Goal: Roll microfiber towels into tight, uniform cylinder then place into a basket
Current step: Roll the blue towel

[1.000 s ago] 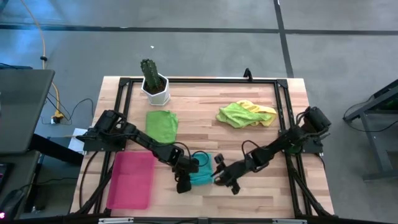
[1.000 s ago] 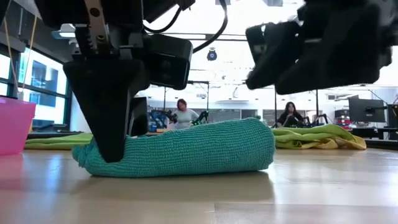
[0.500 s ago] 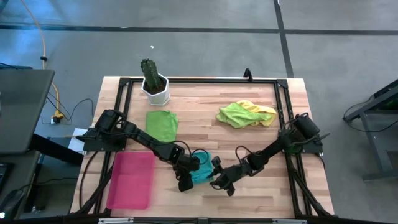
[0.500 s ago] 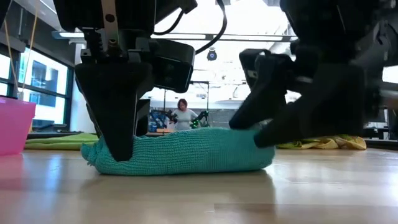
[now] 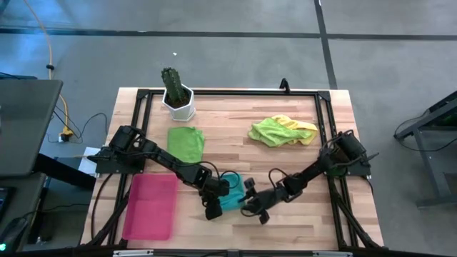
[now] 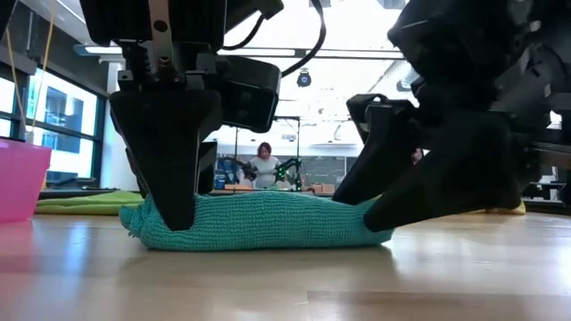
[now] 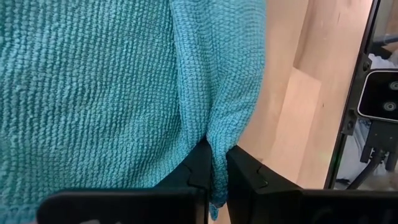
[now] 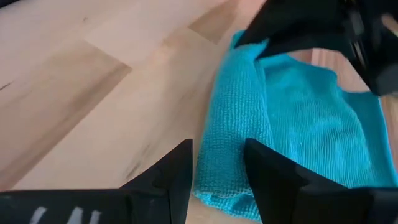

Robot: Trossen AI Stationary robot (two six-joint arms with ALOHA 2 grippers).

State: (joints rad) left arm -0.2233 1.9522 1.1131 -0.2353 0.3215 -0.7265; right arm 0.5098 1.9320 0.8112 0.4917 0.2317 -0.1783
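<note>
The teal towel point(image 5: 230, 199) lies on the wooden table point(image 5: 285, 164) near its front edge, partly rolled, just beside the pink basket point(image 5: 151, 207) but not in it. The left gripper point(image 7: 217, 177) is pressed together and pinches one end of the roll. The right gripper point(image 8: 217, 168) has its fingers spread over the other end, one finger on each side of the rolled edge, not yet closed on it. The cloth looks light and very soft, so I think it will sag and unroll easily; it is better to take the whole thickness of the roll, near both ends, than one loose layer
</note>
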